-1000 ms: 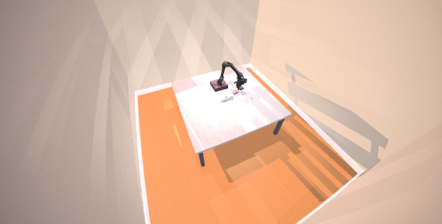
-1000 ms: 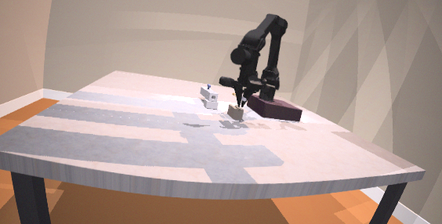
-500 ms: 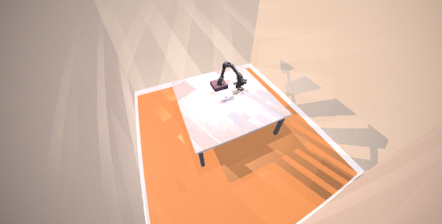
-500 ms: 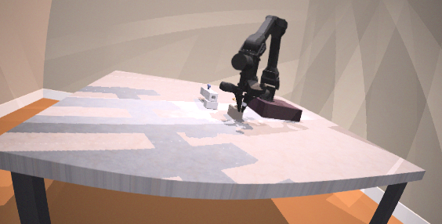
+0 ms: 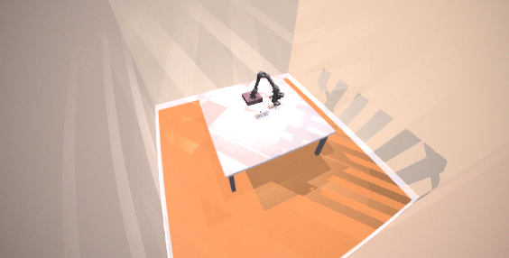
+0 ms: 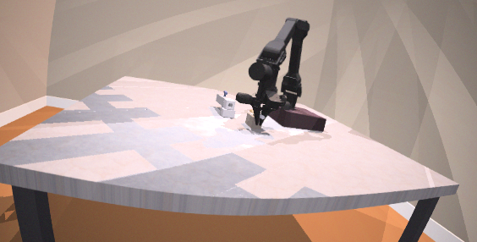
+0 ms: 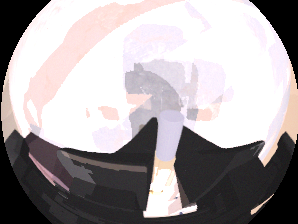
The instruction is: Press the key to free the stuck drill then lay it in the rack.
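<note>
Black pincer (image 6: 260, 121) nearly closed, clamping the thin drill (image 7: 165, 141) over the tan rack (image 6: 253, 119)

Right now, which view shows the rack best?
The exterior view: the small tan rack sits on the table under the gripper. The top view shows only a tiny speck by the arm; the wrist view is too blurred to tell.
</note>
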Controlling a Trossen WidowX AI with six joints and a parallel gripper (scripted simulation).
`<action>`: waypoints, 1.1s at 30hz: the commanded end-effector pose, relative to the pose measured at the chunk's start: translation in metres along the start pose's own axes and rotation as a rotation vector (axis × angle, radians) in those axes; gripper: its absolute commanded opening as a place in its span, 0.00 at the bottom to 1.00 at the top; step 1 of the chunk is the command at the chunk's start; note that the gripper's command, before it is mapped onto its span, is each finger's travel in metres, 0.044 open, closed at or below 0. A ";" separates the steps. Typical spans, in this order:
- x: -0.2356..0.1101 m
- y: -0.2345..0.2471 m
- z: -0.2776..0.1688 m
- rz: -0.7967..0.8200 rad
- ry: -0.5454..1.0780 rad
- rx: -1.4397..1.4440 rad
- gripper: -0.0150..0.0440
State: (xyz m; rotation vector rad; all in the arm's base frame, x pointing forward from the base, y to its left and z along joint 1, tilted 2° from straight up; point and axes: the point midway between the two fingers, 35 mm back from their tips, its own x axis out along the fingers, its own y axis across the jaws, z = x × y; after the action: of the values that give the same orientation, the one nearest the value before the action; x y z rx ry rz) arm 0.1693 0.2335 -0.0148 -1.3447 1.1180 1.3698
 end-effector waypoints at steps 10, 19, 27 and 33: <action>0.015 0.001 0.000 0.004 0.001 0.005 0.25; 0.018 0.002 -0.001 0.004 0.001 0.005 0.25; 0.018 0.002 -0.002 0.004 0.001 0.005 0.25; 0.018 0.002 -0.002 0.004 0.001 0.005 0.25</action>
State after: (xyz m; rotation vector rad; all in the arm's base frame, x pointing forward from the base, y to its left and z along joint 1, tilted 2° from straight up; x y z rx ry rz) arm 0.1681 0.2349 -0.0260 -1.3346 1.1088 1.3721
